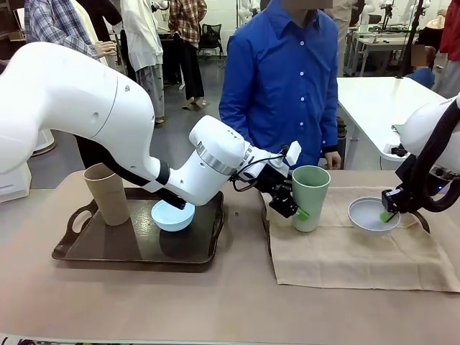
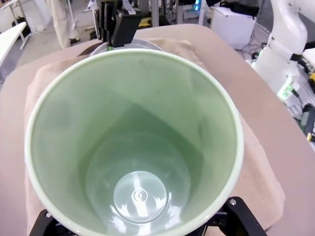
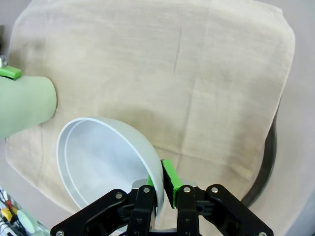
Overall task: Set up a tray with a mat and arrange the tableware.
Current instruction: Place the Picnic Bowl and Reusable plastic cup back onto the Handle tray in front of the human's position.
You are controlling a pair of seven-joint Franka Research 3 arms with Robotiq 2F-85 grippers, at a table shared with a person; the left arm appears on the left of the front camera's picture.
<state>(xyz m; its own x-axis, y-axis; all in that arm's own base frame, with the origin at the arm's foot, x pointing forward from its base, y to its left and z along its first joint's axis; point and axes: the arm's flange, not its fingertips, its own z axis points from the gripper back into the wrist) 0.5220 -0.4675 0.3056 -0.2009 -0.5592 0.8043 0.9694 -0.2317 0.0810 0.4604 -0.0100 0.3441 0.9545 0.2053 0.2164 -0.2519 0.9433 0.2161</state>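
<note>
The left jaws stand wide around the pale green cup [image 1: 312,192], a green pad [image 1: 303,213] against its near wall low down. In the left wrist view the black fingers [image 2: 240,212] show on either side of the cup. It stands upright on the beige mat [image 1: 359,259], just inside the mat's left edge.

The right jaws are pinched narrow on the rim of the white bowl [image 3: 101,157], one finger on each side of its wall (whether the bowl rests on the mat or is raised off it I cannot tell). Bowl and cup are near each other but apart, with bare mat between them, and the mat's near half lies open. A dark rim [image 3: 268,157] shows under the mat's edge.

Left of the mat, across a gap of table [image 1: 215,302], the dark tray [image 1: 108,244] carries the tan cup [image 1: 106,192] at its far left corner and the light blue bowl [image 1: 172,215] near its middle. The left arm [image 1: 215,162] passes over the tray's far right corner. Open table runs along the near side. A person in a blue shirt [image 1: 280,79] stands at the far edge.
</note>
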